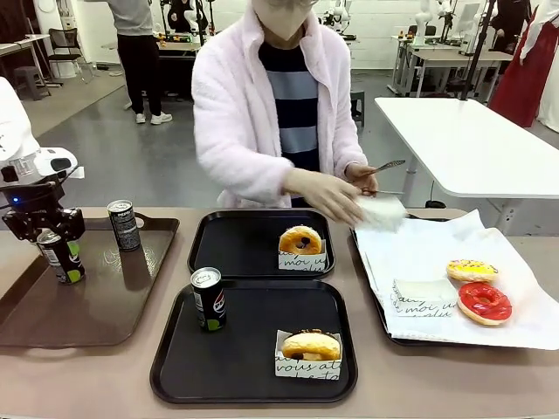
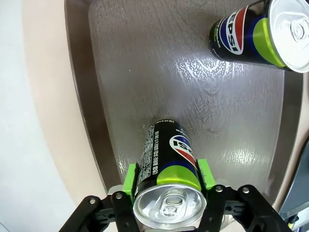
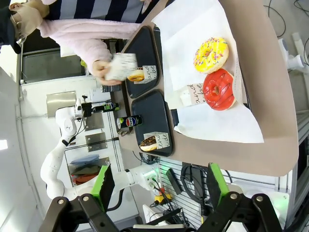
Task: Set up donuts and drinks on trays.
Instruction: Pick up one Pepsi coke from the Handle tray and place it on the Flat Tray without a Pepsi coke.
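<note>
One clean lift: with left fingers (image 2: 129,180) clenched on the can (image 2: 166,159) on the brown tray (image 1: 105,305), right fingers (image 3: 104,186) spread, raise straight, keep upright, pass the stocked near black tray (image 1: 253,349), set down beside the donut (image 1: 300,239) on the far black tray (image 1: 236,240), clear of the person's hand (image 1: 327,194)

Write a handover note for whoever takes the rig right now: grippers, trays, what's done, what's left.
Left gripper: shut on the gripped can, which stands on the brown tray; spare can stands apart from it.
Right gripper: open, empty, high above the table.
Near black tray: served can and near donut, set.
Far black tray: far donut, no can.
Person's hand holds a paper holder.
Left to do: probably carry the gripped can to the far black tray.
</note>
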